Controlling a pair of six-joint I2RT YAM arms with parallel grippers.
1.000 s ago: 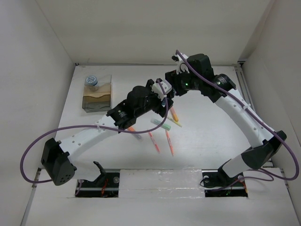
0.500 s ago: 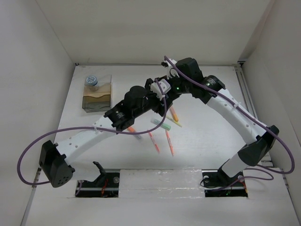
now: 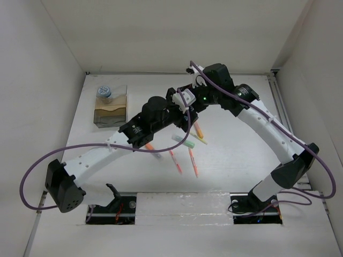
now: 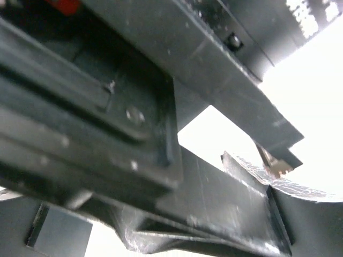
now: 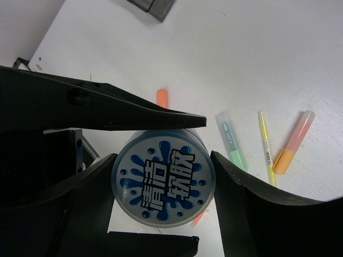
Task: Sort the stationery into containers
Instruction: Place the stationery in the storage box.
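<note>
A round blue-and-white cylinder (image 5: pixel 163 179) hangs above the table, with my right gripper (image 5: pixel 163 179) shut on its left and right sides. My left gripper (image 3: pixel 179 104) is open, one finger (image 5: pixel 134 115) above the cylinder and the other below it. The two grippers meet at mid-table (image 3: pixel 187 100). Another blue-and-white cylinder (image 3: pixel 104 92) sits in the wooden organiser tray (image 3: pixel 111 113) at the back left. Loose on the table lie a green highlighter (image 5: pixel 231 142), a yellow pen (image 5: pixel 265 147), an orange-pink highlighter (image 5: pixel 293 142) and orange pens (image 3: pixel 192 162).
The left wrist view is filled by dark, blurred arm parts close to the lens. White walls enclose the table on three sides. An orange pen (image 3: pixel 150 146) lies half under the left forearm. Both arm bases stand at the near edge.
My right arm has moved only slightly left, with the held cylinder between the left gripper's fingers. The left gripper has barely moved.
</note>
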